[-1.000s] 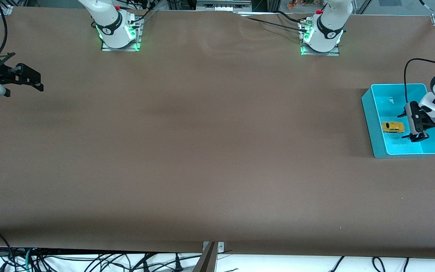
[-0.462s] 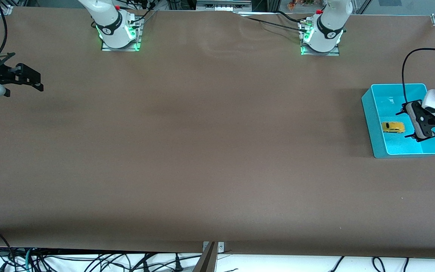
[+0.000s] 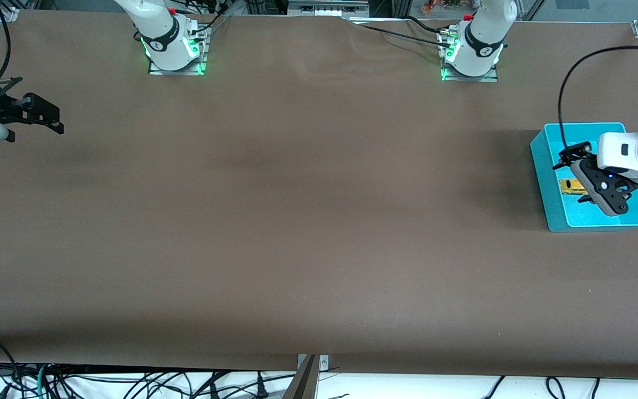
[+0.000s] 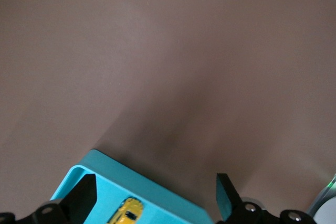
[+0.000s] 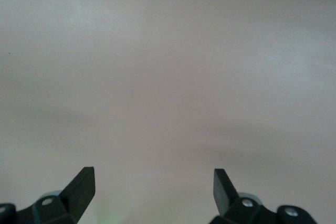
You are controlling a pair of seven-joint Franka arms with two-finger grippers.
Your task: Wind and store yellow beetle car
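the yellow beetle car (image 3: 571, 186) lies inside a shallow turquoise bin (image 3: 551, 183), which sits on the brown surface (image 3: 308, 221) at about 3 o'clock in the front view, at the left arm's end of the surface. the car rests on the bin's floor, roughly midway between the wall nearer the front camera and the wall nearer the bases, and part of it is hidden in the front view by the left gripper (image 3: 574, 174). that gripper hangs in the air over the bin, well above the car, tilted, with its jaws spread wide and nothing between them; it does not touch the car. in the left wrist view the car (image 4: 127, 211) shows between the two dark fingers (image 4: 84, 196), lying in the bin (image 4: 157, 192) close to one corner, with bare surface filling the rest of the picture. the right gripper (image 3: 47, 117) waits at about 9 o'clock in the front view, over the right arm's end of the surface, well apart from the bin and the car. its jaws are also spread wide and hold nothing; the right wrist view shows only its two fingers (image 5: 81, 186) and plain surface (image 5: 168, 77) under them. both arm bases stand along the 12 o'clock edge of the front view.
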